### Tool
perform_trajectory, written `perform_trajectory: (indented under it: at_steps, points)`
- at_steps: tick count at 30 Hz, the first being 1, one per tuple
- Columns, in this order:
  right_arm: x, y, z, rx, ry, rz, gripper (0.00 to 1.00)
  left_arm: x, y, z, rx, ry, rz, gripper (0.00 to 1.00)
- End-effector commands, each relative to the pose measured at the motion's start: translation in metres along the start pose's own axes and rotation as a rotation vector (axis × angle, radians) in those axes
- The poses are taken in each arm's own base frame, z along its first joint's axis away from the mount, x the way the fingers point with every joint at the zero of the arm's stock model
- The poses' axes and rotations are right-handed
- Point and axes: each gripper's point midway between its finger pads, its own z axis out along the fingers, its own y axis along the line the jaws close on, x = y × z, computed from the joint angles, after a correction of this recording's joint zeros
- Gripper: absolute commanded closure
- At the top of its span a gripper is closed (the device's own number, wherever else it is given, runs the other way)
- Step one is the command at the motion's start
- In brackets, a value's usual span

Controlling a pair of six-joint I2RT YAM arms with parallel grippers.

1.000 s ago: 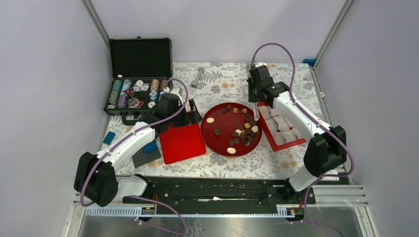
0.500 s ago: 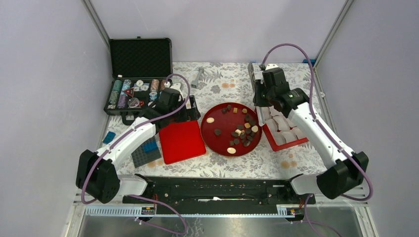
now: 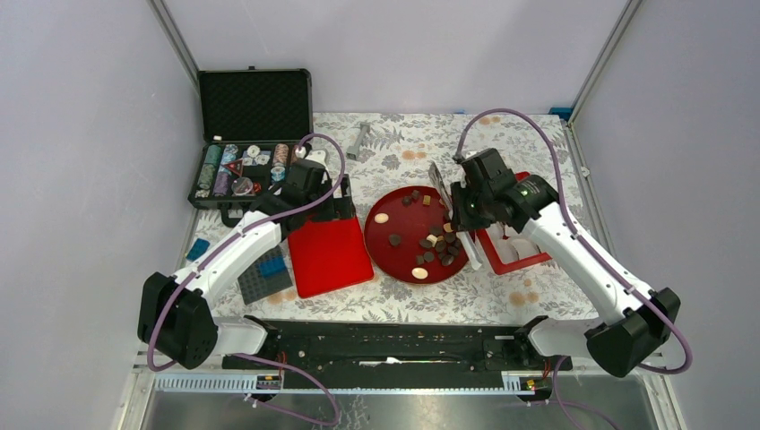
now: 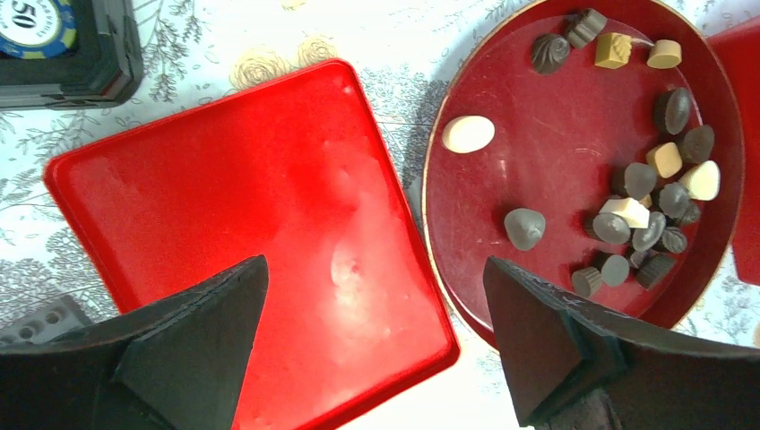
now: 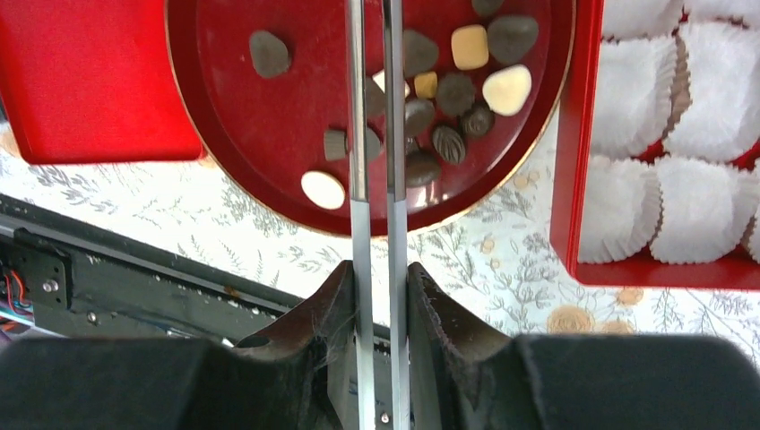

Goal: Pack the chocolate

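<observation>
Since the earlier frame, the right arm has swung off the red box (image 5: 574, 134) and its white paper cups (image 5: 686, 193), and now hangs over the right side of the round plate (image 3: 367, 231); the left arm has barely shifted. The right gripper (image 5: 381, 269) is clamped on a pair of metal tongs (image 5: 357, 179), whose two blades run nearly parallel with a narrow gap above the pieces. The blade tips leave the right wrist view, so whether they carry anything cannot be told. The left gripper (image 4: 375, 264) hovers with its jaws spread wide and holding nothing, above the flat red lid (image 4: 224, 206) beside the plate. All the chocolate (image 3: 439, 237) in view lies on the plate, most of it clustered toward the right rim and a few pieces well apart; no cup in view holds a piece. The likely faults are as follows. The cluster is tight, so the blades could push neighbouring pieces aside or pinch two at once. A rounded piece could slip out under a light squeeze and fall on the cloth between plate and box. The tongs could also rotate within the fingers, throwing the tips off target over a cup.
</observation>
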Motion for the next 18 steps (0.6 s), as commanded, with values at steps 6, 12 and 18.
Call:
perform_trajectory:
  at_steps: [6,12,18]
  points:
    - [0.039,-0.004,-0.019,-0.011,0.071,0.019,0.69,-0.048,0.006,-0.018,-0.05,-0.136,0.047,0.01]
    - [0.052,-0.007,-0.02,0.01,0.13,0.012,0.66,-0.045,0.003,-0.015,-0.035,-0.117,0.039,0.01]
    - [0.062,-0.012,-0.022,0.053,0.197,0.018,0.58,-0.04,0.003,-0.012,-0.034,-0.107,0.03,0.01]
